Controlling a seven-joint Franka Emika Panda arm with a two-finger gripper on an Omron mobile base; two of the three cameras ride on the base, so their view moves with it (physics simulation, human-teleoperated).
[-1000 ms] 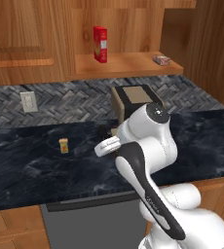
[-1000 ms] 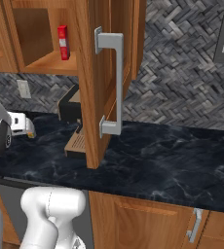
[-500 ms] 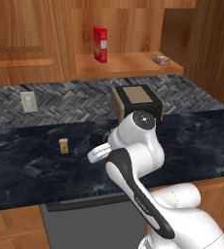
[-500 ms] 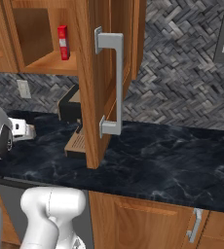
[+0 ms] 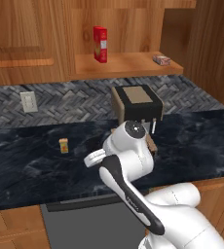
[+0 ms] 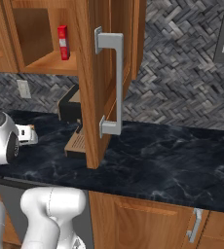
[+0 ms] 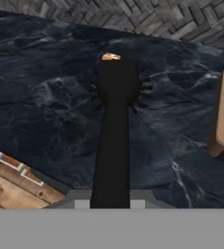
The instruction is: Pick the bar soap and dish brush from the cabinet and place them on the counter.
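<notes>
In the hand view my gripper [image 7: 110, 202] is shut on the thin handle of the black dish brush [image 7: 116, 97]. The bristly head points away from me, above the black marbled counter [image 7: 36, 87]. The bar soap [image 5: 161, 60] lies flat on the right end of the cabinet shelf [image 5: 128, 65], well above and to the right of my arm. The cabinet door [image 6: 97, 73] stands open, its grey bar handle [image 6: 115, 82] facing the right base view.
A tall red box [image 5: 100, 44] stands upright on the shelf. A dark appliance with a tan top [image 5: 136, 102] sits on the counter behind my arm. A tiny orange block [image 5: 64, 145] rests left of it, just beyond the brush head [image 7: 110, 57]. A wall outlet [image 5: 28, 101] is at back left.
My arm has swung left and lower over the counter, with the brush still held. The things on the shelf have not moved.
</notes>
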